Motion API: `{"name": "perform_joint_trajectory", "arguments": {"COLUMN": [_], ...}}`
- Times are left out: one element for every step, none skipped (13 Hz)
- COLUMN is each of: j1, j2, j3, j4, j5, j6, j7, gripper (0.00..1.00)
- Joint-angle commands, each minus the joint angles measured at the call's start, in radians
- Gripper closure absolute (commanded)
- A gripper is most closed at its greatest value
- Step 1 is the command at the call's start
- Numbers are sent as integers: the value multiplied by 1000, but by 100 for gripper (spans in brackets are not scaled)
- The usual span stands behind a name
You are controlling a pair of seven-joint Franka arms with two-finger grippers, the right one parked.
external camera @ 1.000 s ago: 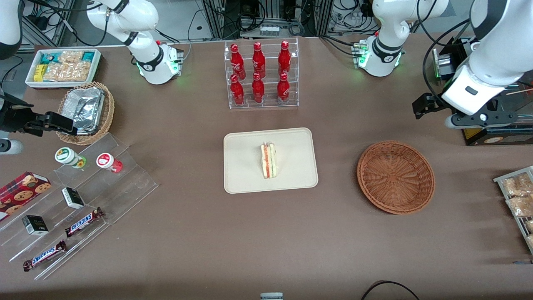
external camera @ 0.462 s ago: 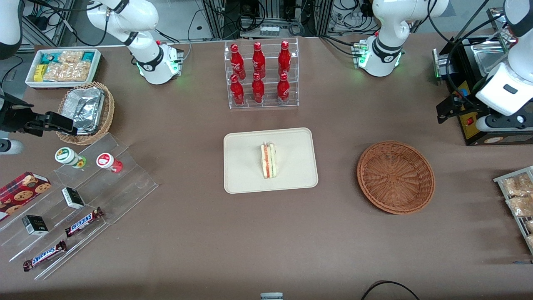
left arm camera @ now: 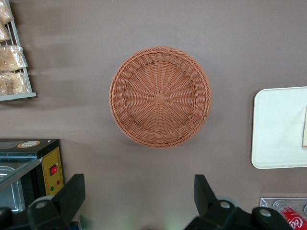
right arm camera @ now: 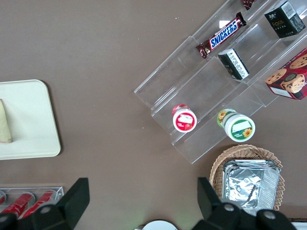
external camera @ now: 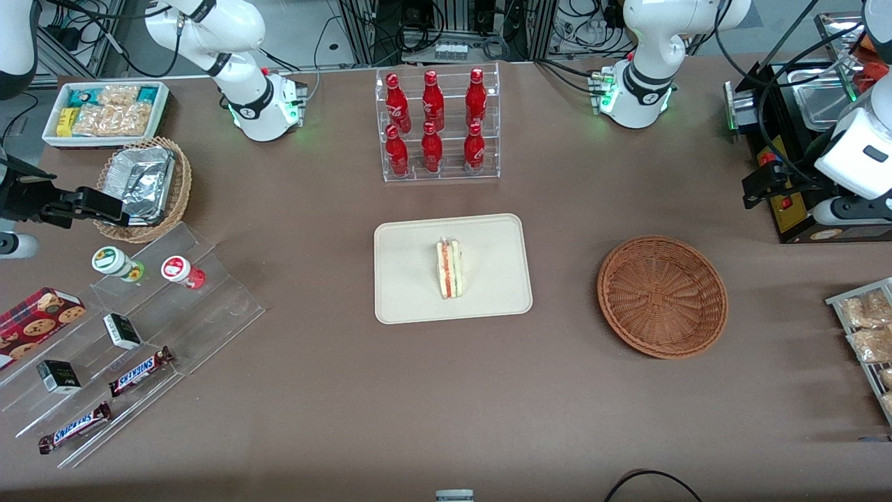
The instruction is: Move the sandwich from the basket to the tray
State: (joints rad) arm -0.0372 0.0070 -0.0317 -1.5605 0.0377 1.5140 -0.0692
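step: placement looked done | sandwich [external camera: 450,268] lay on tray [external camera: 488,237]; basket [external camera: 662,296] held nothing | gripper [left arm camera: 136,199] hung released, holding nothing, over the surface [external camera: 446,390] near the basket | next: likely only parking | writing: "SNICKERS" bars [external camera: 139,371], "FOKS" box [right arm camera: 285,18]

The tray [right arm camera: 29,120] lies at nine o'clock, an edge of the sandwich [right arm camera: 4,122] resting on it; a clear stepped stand [right arm camera: 192,72] spans one to three o'clock, holding a Snickers bar [right arm camera: 224,33], a dark box [right arm camera: 233,63] and a cookie box [right arm camera: 288,79]; a red-lidded tub [right arm camera: 183,118] sits at nine o'clock of a green-lidded tub [right arm camera: 237,125]; a tan wicker basket [right arm camera: 218,175] with a foil container [right arm camera: 249,184] lies at five o'clock.
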Motion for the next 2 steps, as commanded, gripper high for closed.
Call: {"name": "perform_joint_trajectory", "arguments": {"j1": [-15,-15], "j2": [11,10], "j3": [12,12], "j4": [31,30], "j5": [4,4], "j6": [-34,-35], "j7": [16,14], "gripper": [0,0]}}
